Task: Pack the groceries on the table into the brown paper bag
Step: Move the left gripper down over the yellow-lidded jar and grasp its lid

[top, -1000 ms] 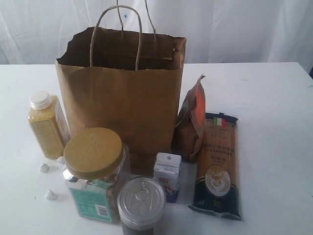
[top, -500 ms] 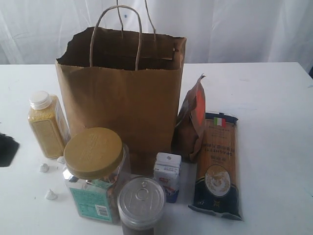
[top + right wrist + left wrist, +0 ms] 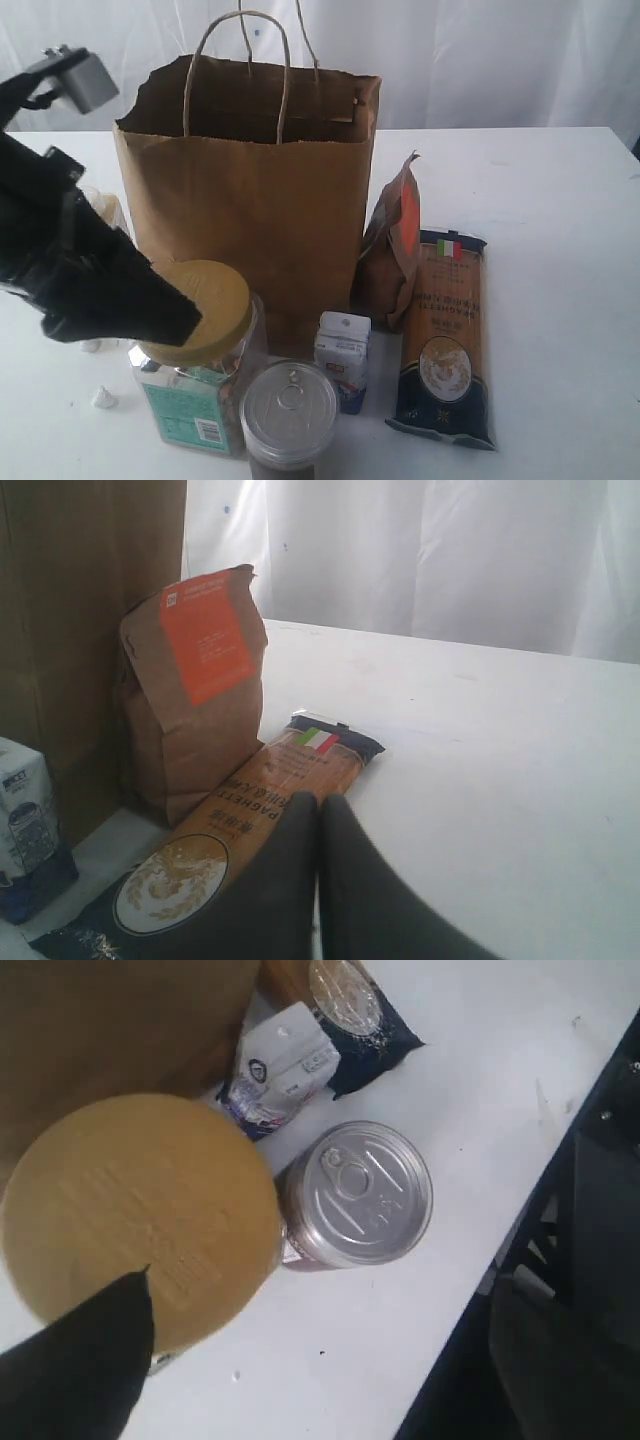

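Observation:
The brown paper bag (image 3: 250, 220) stands upright and open on the table (image 3: 560, 200). In front of it are the yellow-lidded jar (image 3: 205, 300) (image 3: 140, 1210), the silver-topped can (image 3: 290, 410) (image 3: 365, 1195) and the small carton (image 3: 342, 355) (image 3: 280, 1060). To its right the orange-labelled pouch (image 3: 392, 255) (image 3: 195, 690) stands by the flat spaghetti packet (image 3: 445, 340) (image 3: 270, 790). My left gripper (image 3: 160, 305) hangs open over the jar's lid, empty, with one finger (image 3: 80, 1360) showing. My left arm hides the grain bottle. My right gripper (image 3: 320, 805) is shut and empty out in front of the packet.
A small foil-wrapped piece (image 3: 103, 398) lies on the table left of the jar. The table's front edge (image 3: 480, 1280) runs close beside the can. A white curtain (image 3: 480, 60) hangs behind the table.
My left arm has swung in from the left, over the bottle and onto the jar's lid, and its jaws have opened. The groceries, the bag and the right gripper have not moved.

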### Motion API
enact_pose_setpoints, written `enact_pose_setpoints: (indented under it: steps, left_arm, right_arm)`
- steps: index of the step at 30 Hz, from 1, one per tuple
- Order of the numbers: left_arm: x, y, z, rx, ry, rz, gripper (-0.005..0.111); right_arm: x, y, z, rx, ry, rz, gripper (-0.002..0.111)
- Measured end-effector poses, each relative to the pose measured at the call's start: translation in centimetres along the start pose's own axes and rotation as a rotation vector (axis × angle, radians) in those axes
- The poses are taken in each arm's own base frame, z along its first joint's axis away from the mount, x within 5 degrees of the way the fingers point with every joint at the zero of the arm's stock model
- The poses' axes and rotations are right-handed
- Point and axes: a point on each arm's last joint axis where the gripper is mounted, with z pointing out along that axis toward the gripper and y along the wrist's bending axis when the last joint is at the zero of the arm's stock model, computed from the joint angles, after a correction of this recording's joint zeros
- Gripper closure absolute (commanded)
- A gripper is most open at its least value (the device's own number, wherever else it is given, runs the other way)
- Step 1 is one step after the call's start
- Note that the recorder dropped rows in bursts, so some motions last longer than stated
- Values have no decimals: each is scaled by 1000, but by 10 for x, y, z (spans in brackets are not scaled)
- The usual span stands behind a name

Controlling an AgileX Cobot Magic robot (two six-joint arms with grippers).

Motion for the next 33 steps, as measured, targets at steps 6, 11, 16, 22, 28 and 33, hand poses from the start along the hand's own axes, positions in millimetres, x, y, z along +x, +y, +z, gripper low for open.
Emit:
enact_pose_setpoints:
  steps: [6, 11, 16, 22, 28, 33]
  left_arm:
    - [1, 9, 13, -71, 79, 74, 1]
    - [3, 20, 13, -182, 102, 15, 1]
    - [-2, 24, 15, -203, 93, -89, 1]
    - [-28, 17, 31, -212, 140, -104, 2]
    - [-30, 28, 46, -445, 263, -150, 2]
    - [-35, 18, 50, -340, 193, -233, 2]
  right_arm:
    - [0, 0, 0, 0, 0, 0, 108]
    - [0, 0, 0, 0, 0, 0, 108]
    - [0, 0, 0, 0, 0, 0, 108]
    - [0, 0, 0, 0, 0, 0, 108]
    - [0, 0, 0, 0, 0, 0, 108]
    - [0, 0, 0, 0, 0, 0, 108]
